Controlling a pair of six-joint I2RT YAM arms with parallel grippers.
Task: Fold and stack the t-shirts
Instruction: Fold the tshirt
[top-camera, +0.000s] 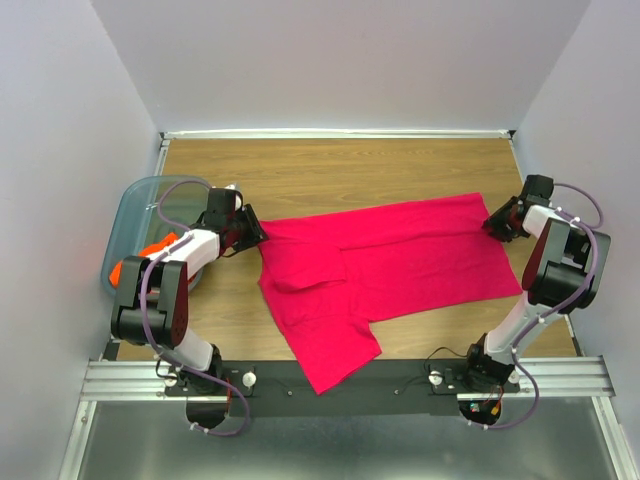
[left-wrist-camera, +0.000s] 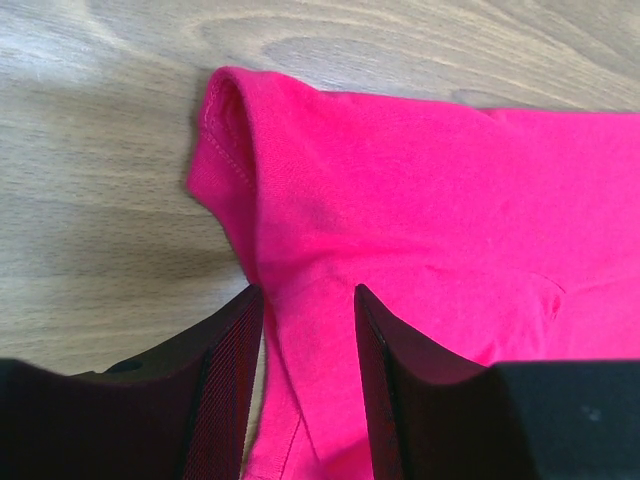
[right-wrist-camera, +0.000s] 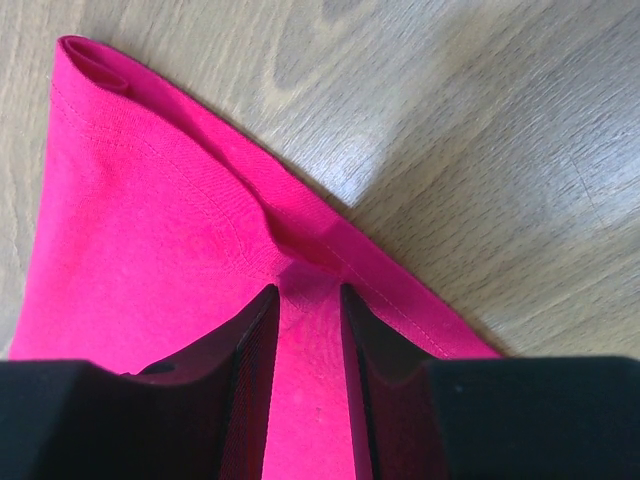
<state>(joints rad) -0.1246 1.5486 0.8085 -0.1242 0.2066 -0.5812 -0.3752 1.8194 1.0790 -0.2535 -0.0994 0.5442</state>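
Top view only: the orange t-shirt (top-camera: 150, 252) lies bunched in the plastic bin (top-camera: 125, 215), at 9 o'clock of the pink t-shirt (top-camera: 400, 255). The pink one is spread across the wooden table (top-camera: 330, 170), one part trailing toward 6 o'clock over the near rail.

Wrist views only: stitching and jaw detail. My left gripper (left-wrist-camera: 307, 292) sits at the pink shirt's 9 o'clock edge, by a hemmed opening. Its jaws stand moderately apart with cloth running between them. I cannot tell whether they press it.

My right gripper (right-wrist-camera: 308, 290) sits at the shirt's 3 o'clock edge, at a hemmed corner. Its jaws are narrow, and the cloth lies between them, not yet pinched.

Count: two t-shirts, one pink and one orange; one bin; two grippers, both at the pink shirt, neither near the orange one.
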